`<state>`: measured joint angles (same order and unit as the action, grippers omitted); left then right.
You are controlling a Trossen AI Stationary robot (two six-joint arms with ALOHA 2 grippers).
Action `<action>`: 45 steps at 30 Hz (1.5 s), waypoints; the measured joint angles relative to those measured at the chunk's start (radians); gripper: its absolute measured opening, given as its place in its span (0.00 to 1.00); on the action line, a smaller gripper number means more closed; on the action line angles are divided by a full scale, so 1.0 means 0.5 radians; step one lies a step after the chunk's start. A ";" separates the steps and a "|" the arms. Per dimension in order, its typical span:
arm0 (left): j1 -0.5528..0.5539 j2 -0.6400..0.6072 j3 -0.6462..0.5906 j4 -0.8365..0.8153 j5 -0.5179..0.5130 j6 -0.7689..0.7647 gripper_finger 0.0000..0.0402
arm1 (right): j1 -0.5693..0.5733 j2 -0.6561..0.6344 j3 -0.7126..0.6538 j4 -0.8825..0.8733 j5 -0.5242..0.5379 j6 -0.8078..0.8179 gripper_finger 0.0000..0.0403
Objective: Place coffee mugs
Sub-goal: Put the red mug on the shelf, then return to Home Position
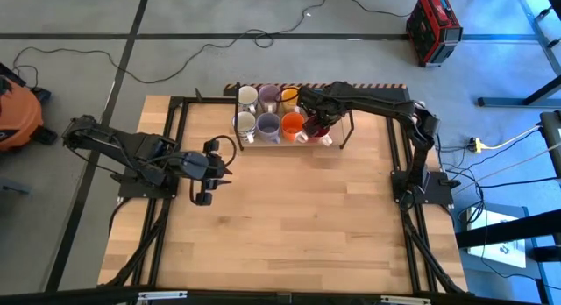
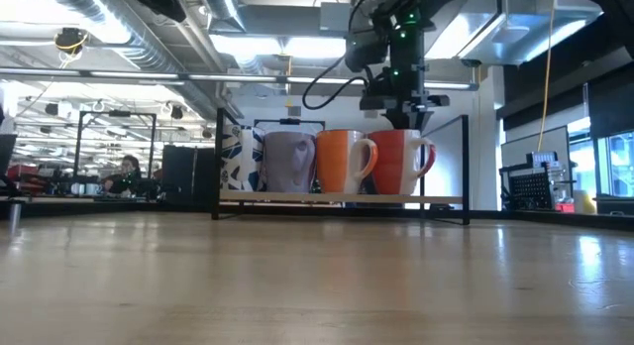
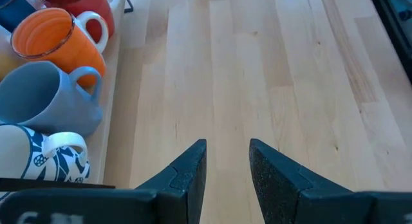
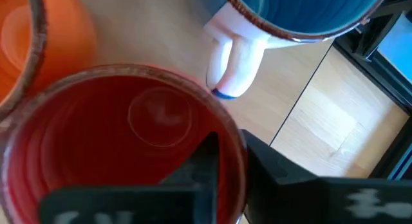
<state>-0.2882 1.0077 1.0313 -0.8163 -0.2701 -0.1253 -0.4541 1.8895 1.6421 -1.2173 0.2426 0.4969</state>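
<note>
Several coffee mugs stand in two rows on a wooden tray (image 1: 282, 144) at the table's far middle. The near row holds a white patterned mug (image 2: 241, 162), a lavender mug (image 2: 289, 162), an orange mug (image 2: 344, 162) and a red mug (image 2: 398, 162). A blue mug (image 4: 302, 11) with a white handle stands behind the red one. My right gripper (image 4: 228, 141) is at the red mug (image 1: 317, 130), shut on its rim. My left gripper (image 3: 228, 163) hovers open over bare wood at the table's left (image 1: 217, 169), apart from the mugs. My right gripper comes from above, pointing down, onto the red mug's rim (image 4: 237, 145) on the side toward the blue mug. One finger (image 4: 199, 166) is inside the mug and one (image 4: 277, 169) is outside, with the wall between them. The mug stands upright with its base on the tray (image 2: 337, 198).
A black frame stands around the tray (image 2: 466, 167), with posts beside the mugs. Black rails run along the table's left (image 1: 171, 165) and right (image 1: 399, 165) sides. Bare wood spreads across the table's middle and near part (image 1: 289, 226).
</note>
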 joint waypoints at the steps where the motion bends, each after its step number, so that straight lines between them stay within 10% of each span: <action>1: 0.000 0.000 0.000 0.000 0.000 0.000 0.28 | -0.001 0.000 0.000 0.001 0.002 0.000 0.12; 10: 0.000 0.000 0.000 0.007 0.003 0.001 0.28 | -0.002 0.000 0.000 -0.018 0.055 -0.002 0.30; 29: 0.000 0.000 0.000 0.008 -0.100 0.060 0.28 | 0.012 -0.003 0.515 -0.312 0.053 -0.121 0.30; 38: 0.000 -0.003 0.000 0.103 -0.018 0.061 0.28 | 0.398 -0.008 0.850 -0.218 0.050 -0.553 0.30; 45: 0.001 -0.242 -0.098 0.259 0.041 0.121 0.20 | 0.749 -0.177 0.737 0.276 -0.464 -0.870 0.22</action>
<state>-0.2875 0.8867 0.9824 -0.6871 -0.2496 -0.0646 -0.0796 1.8009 2.0106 -1.0792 0.0106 0.0619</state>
